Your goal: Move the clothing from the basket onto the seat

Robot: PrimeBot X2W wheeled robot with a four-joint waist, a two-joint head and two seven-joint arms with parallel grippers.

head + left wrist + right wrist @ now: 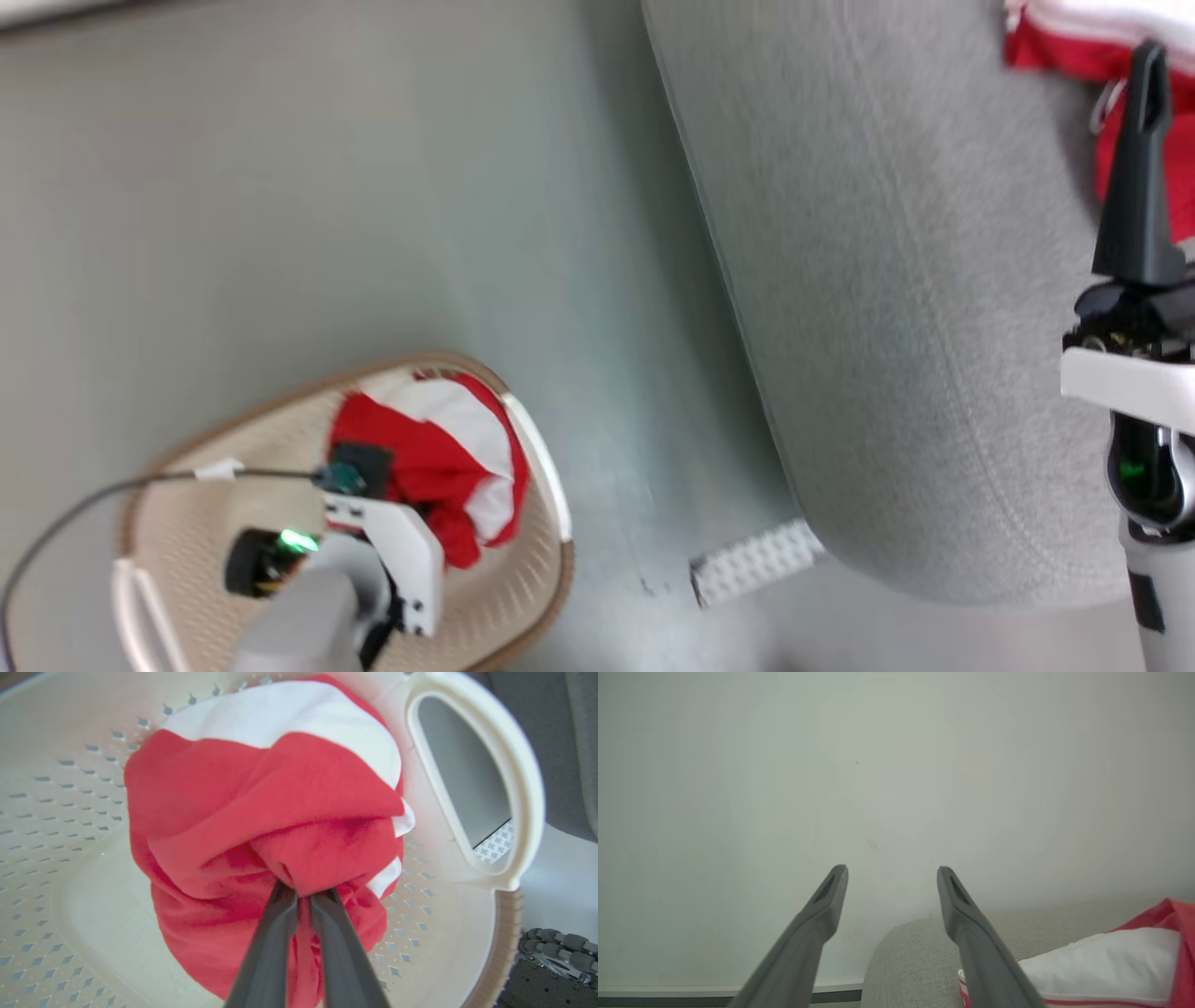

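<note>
Clothing (261, 812) pinched btwn L fingers (273, 942) at tips, inside basket (84, 896).

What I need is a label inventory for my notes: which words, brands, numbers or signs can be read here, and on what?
No text is readable.
On the pale patterned strip on the floor, seen through the handle of the basket: repeated dark marks, too blurred to read.
On the clothing and the basket itself: no text visible.
</note>
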